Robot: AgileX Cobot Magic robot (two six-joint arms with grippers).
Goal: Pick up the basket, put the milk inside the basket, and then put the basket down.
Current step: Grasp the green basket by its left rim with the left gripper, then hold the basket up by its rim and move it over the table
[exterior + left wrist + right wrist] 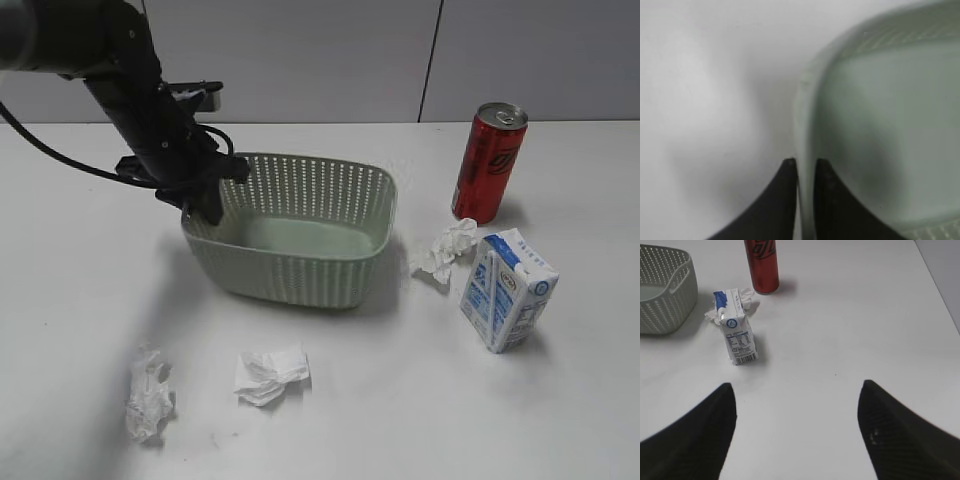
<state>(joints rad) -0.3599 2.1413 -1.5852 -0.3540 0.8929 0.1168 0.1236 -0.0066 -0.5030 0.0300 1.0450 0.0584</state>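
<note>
Though the left gripper (805, 172) has pinched the rim of the basket (300, 270), the basket looks like it sits on the table (400, 410), so I think the job has only just begun. The lift, the milk going in, and the setting down are all left to do.

The table is big, white and flat. The basket is the biggest thing on it. It is pale green, with rounded corners and lots of little holes in its walls. It is empty inside. It sits left of the middle of the table.

The left gripper is nearly closed, with one finger inside the basket wall and one outside, at the left corner. The right gripper (795, 405) is wide open and holds nothing. It hangs above bare table, well apart from the milk (507, 290).

A tall red can (490, 160) stands behind the milk, near the back of the table. The milk is a small white and blue carton. It stands upright to the right of the basket, not touching it.

A crumpled tissue (447, 248) lies between the basket and the milk, just beside the carton. Two more crumpled tissues (270, 372) lie in front of the basket.
</note>
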